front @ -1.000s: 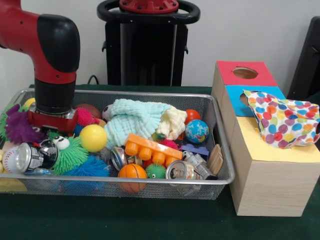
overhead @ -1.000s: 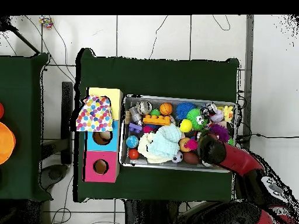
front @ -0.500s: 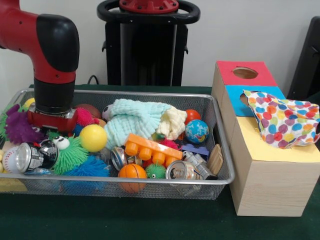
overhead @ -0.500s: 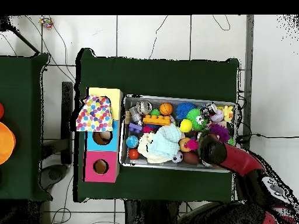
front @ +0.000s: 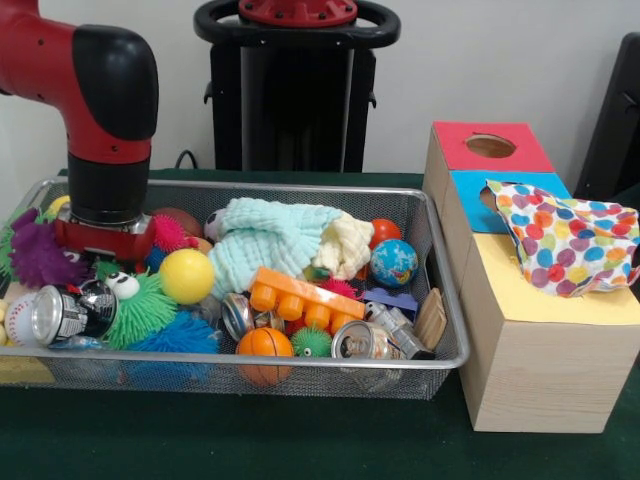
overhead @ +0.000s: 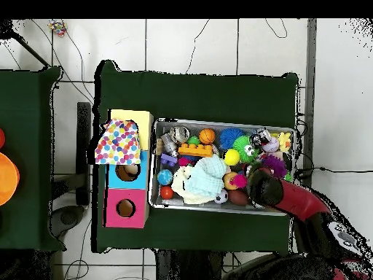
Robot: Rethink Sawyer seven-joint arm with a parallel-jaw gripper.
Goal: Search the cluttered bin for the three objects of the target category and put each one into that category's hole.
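On the green tabletop (front: 300,440) stands a wire-mesh bin (front: 440,300) crowded with toys, and just beside it a long wooden box (front: 530,370) with red, blue and yellow top panels. The red panel's round hole (front: 490,146) is open; a polka-dot cloth (front: 565,243) lies across the blue and yellow panels and covers only the edge of the blue panel's hole.

Bin contents, by descending size: a pale green and cream cloth (front: 275,245) near the middle; a purple spiky toy (front: 38,252) at one end; a green spiky toy with eyes (front: 140,312); an orange building block (front: 305,298); a yellow ball (front: 187,276); a drink can (front: 62,313); a globe ball (front: 394,263); a small basketball (front: 264,344); a red ball (front: 384,231).

The red and black arm (front: 105,120) descends into the bin's purple-toy end. The gripper (front: 103,240) is sunk among the toys; whether the jaws are released, clenched or grasping anything cannot be told.
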